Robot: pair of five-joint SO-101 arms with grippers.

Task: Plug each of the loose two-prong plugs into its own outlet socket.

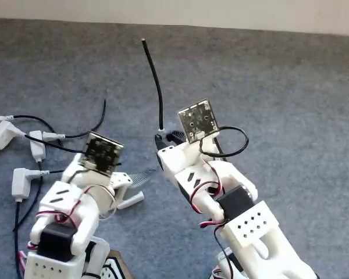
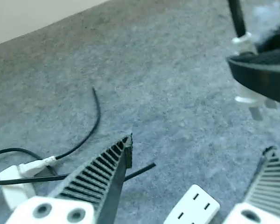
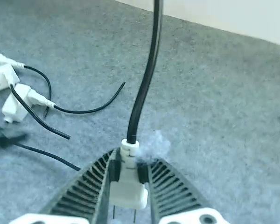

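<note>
Plug: the white two-prong plug (image 3: 127,191) hangs prongs-down, clear of the counter (image 1: 291,87). The right pincer (image 3: 130,161) is clamped on its body, and its black cord (image 3: 147,79) stands upright above it.
Socket: the white outlet socket (image 2: 193,205) lies loose on the counter, slots visible. It sits between the widely spread fingers of the left pincer (image 2: 199,144), which grips nothing.
Risk, socket shift: the unheld socket will probably slide or tip under insertion force. Clamp it first.
Risk, plug slip: the grip is on a narrow body, so push-back may tilt the prongs off the slots.
Risk, cord: the tall, stiff cord may lever the plug sideways.
Risk, collision: the two pincers are near each other, and their ribbed fingers may clash on approach.
Open room: bare counter lies beyond and to the right of the right arm.
Edges: other white plugs (image 1: 20,180) and cords crowd the left arm's outer side. A pale wall (image 1: 221,11) bounds the far edge.
</note>
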